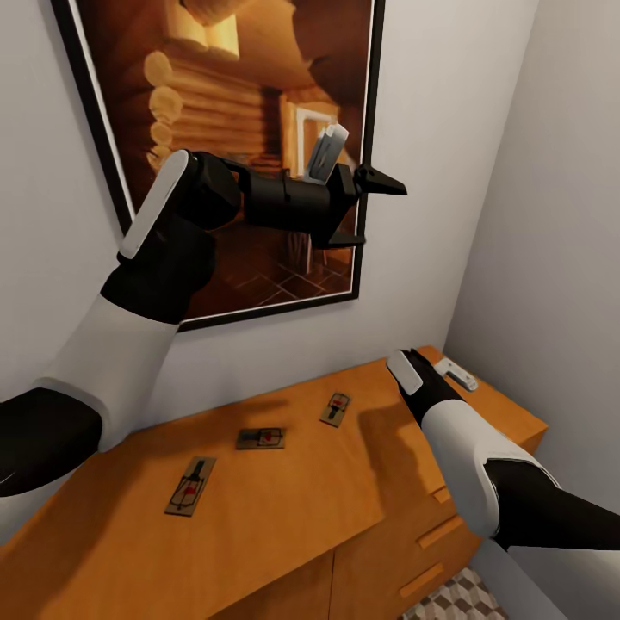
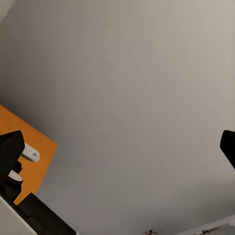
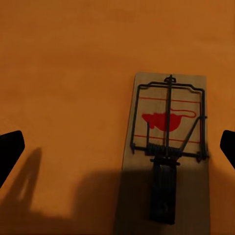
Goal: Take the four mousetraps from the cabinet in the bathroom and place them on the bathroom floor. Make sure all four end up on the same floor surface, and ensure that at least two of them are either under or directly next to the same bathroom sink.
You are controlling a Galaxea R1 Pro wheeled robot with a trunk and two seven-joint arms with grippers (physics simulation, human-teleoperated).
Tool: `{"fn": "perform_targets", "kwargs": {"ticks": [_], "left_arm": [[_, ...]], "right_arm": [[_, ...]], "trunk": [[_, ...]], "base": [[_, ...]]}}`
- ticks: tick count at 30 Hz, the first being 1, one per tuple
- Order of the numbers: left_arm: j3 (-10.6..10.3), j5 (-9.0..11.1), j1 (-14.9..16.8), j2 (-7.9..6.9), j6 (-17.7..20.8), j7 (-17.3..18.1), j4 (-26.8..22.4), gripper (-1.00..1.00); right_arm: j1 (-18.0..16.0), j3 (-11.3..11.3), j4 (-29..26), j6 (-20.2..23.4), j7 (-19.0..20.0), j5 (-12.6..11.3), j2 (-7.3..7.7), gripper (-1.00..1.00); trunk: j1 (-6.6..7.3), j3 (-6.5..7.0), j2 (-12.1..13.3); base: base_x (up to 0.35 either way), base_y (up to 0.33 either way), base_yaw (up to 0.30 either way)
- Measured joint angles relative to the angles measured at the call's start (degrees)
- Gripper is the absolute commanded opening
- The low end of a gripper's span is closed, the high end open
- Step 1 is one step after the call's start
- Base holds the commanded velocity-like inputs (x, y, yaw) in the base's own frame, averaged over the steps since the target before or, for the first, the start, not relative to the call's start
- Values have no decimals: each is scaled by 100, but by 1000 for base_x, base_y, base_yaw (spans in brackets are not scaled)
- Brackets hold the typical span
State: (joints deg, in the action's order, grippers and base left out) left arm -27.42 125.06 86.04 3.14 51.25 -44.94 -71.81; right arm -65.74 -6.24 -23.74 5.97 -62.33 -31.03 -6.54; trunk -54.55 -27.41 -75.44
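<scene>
Pickup step judged in hand: three mousetraps point(image 1: 261, 438) lie on the cabinet point(image 1: 284, 525) top. Right gripper point(image 3: 117, 147), fingers spread, hangs over one; lowering and centring needed. Left gripper point(image 1: 366, 207) raised, released, empty.

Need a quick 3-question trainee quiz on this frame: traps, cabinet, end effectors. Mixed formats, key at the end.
1. Count: in the head view, how many mousetraps lie in plain sight on the cabinet top?
2. True or false: the left end effector, raised in front of the framed picture, is holding a mousetrap.
3. Pick one: in the right wrist view, the mousetrap is
A. flat on the cabinet top, between the fingers of the open right end effector, untouched
B. clamped and lifted
C. on the tiled floor

Key: 1. three; 2. false, it is open and empty; 3. A
</scene>
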Motion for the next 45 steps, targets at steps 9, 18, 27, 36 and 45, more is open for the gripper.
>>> {"fn": "perform_targets", "kwargs": {"ticks": [9, 18, 27, 36, 45], "left_arm": [[0, 0, 0, 31, 0, -1, 0, 100], [0, 0, -1, 38, 0, 4, 1, 100], [0, 1, -1, 38, -1, 3, 2, 100], [0, 1, -1, 35, -1, 3, 1, 100], [0, 0, -1, 37, -8, -3, 1, 100]], "right_arm": [[29, 0, 1, -7, -7, -4, 21, 100], [30, 32, -131, -13, -2, 12, 87, 100], [31, 26, -342, -15, -10, 26, 98, -100], [31, 19, -354, -10, 10, 19, 106, -100], [109, 14, -524, 73, 46, -13, 142, -100]], "trunk": [[-198, -162, -361], [-394, -321, -723], [-549, -448, -1006], [-549, -448, -1006], [-549, -448, -1006]], "base": [[0, 0, 0], [0, 0, 0], [0, 0, 0], [0, 0, 0], [0, 0, 0]]}}
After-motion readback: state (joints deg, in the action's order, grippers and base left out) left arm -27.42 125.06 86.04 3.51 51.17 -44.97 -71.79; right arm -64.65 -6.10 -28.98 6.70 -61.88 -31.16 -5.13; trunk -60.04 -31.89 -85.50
